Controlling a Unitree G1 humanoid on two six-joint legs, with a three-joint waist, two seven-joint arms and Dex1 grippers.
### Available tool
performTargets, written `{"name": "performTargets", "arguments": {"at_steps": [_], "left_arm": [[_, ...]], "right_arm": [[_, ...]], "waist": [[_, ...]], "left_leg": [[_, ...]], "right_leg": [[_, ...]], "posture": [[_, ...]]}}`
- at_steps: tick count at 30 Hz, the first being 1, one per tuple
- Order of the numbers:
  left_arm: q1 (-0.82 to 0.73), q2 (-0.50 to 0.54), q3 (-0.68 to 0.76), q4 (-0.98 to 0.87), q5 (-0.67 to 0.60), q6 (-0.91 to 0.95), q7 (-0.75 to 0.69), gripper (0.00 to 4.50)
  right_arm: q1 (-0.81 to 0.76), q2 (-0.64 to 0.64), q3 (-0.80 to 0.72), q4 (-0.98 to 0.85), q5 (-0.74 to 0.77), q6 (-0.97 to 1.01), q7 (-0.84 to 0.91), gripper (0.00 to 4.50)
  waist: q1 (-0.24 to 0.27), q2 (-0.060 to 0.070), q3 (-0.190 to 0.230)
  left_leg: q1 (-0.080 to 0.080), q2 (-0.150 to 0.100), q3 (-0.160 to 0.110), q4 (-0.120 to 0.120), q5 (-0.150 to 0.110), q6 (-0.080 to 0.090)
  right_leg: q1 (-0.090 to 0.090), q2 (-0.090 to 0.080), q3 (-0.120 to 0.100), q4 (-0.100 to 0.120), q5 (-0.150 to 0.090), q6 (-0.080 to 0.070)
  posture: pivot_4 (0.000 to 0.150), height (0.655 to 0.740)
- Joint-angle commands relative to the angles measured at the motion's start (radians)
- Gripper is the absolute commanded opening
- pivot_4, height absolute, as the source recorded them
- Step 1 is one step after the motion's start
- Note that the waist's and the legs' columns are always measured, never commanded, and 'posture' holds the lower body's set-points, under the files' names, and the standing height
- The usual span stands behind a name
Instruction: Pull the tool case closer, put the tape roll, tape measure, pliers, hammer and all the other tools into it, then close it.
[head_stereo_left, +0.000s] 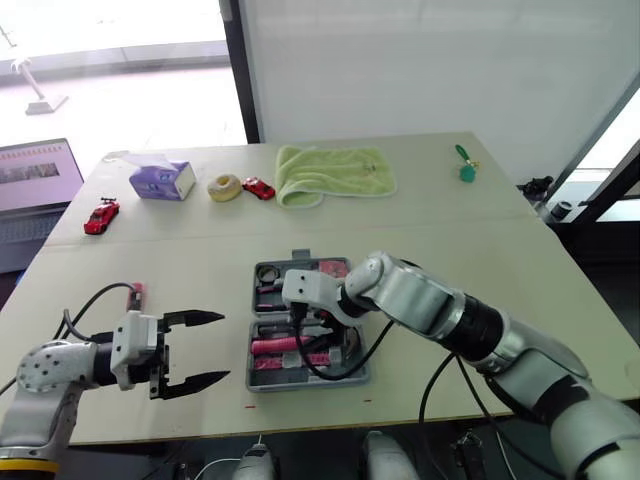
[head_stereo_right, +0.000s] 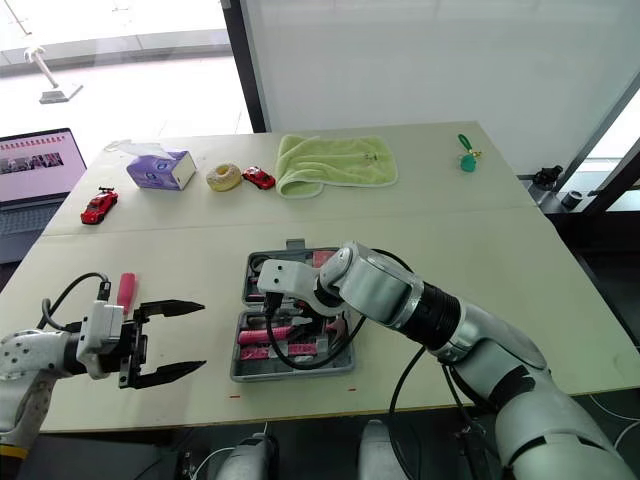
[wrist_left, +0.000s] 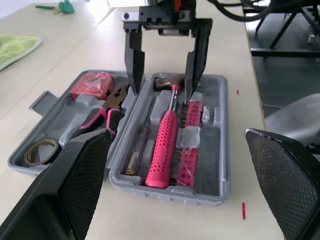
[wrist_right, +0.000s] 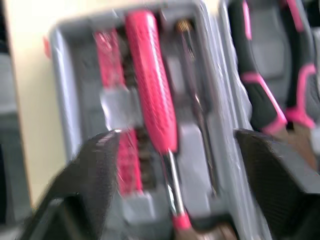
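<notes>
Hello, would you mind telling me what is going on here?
The robot is packing an open tool case. Its right end effector hangs open over the hammer lying in it; pliers and tape measure sit in the other half. The left end effector hovers open left of the case, holding nothing. A pink-handled tool lies on the table near it.

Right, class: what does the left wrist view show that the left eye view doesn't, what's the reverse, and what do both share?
Left wrist, not left eye: a screwdriver beside the hammer. Left eye, not left wrist: tissue box, toy cars, laptop. Both: the right end effector, the open case, the hammer's pink handle, the towel.
</notes>
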Motion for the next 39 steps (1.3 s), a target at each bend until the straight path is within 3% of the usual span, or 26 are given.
{"name": "performTargets", "arguments": {"at_steps": [1, 4, 5, 17, 29, 35, 39], "left_arm": [[-0.009, 0.01, -0.011, -0.073, -0.004, 0.044, 0.038, 4.5], [-0.018, 0.017, -0.016, -0.101, -0.007, 0.076, 0.059, 4.5], [-0.022, 0.018, -0.017, -0.104, -0.008, 0.084, 0.062, 4.5], [-0.02, 0.024, 0.013, 0.016, -0.01, 0.015, -0.016, 4.5], [0.014, 0.024, 0.015, 0.042, -0.012, -0.045, -0.036, 4.5], [0.021, 0.026, 0.009, 0.004, -0.012, -0.022, -0.012, 4.5], [0.031, 0.03, 0.032, 0.011, -0.003, -0.043, -0.005, 4.5]], "right_arm": [[0.029, 0.039, -0.057, -0.022, 0.018, -0.021, -0.014, 1.71], [0.058, 0.036, -0.037, -0.006, -0.003, -0.052, -0.021, 0.09], [0.066, 0.034, -0.03, 0.008, -0.012, -0.061, -0.023, 0.01], [0.146, 0.007, 0.077, 0.18, -0.122, -0.158, -0.021, 0.01], [0.228, 0.035, 0.179, 0.343, -0.199, -0.141, 0.038, 0.01], [0.233, 0.072, 0.028, 0.275, -0.184, -0.195, 0.013, 0.01], [0.261, 0.041, -0.238, -0.067, -0.126, -0.336, -0.019, 0.01]], "waist": [[0.0, 0.0, 0.0], [-0.001, 0.0, 0.0], [-0.001, 0.0, 0.0], [-0.003, -0.001, -0.002], [0.008, -0.006, -0.038], [0.018, -0.01, -0.048], [0.022, -0.008, -0.042]], "left_leg": [[0.0, 0.0, 0.0, 0.0, 0.0, 0.0], [0.0, 0.0, 0.0, 0.0, 0.0, 0.0], [0.0, 0.0, 0.0, 0.0, 0.0, 0.0], [0.002, 0.0, 0.0, 0.0, 0.0, 0.0], [0.024, 0.0, 0.0, -0.011, 0.0, 0.0], [0.037, 0.001, 0.0, -0.016, -0.001, 0.001], [0.033, 0.001, 0.0, -0.016, -0.001, 0.001]], "right_leg": [[0.0, 0.0, 0.0, 0.0, 0.0, 0.0], [0.0, 0.0, 0.0, 0.0, 0.0, 0.0], [0.0, 0.0, 0.0, 0.0, 0.0, 0.0], [0.001, 0.0, 0.0, 0.0, 0.0, 0.0], [0.022, 0.0, 0.0, -0.005, -0.005, -0.005], [0.032, 0.0, 0.0, -0.006, -0.01, -0.005], [0.028, 0.0, 0.0, -0.006, -0.01, -0.005]], "posture": [[0.15, 0.74], [0.15, 0.74], [0.15, 0.74], [0.15, 0.74], [0.15, 0.74], [0.15, 0.74], [0.15, 0.74]]}}
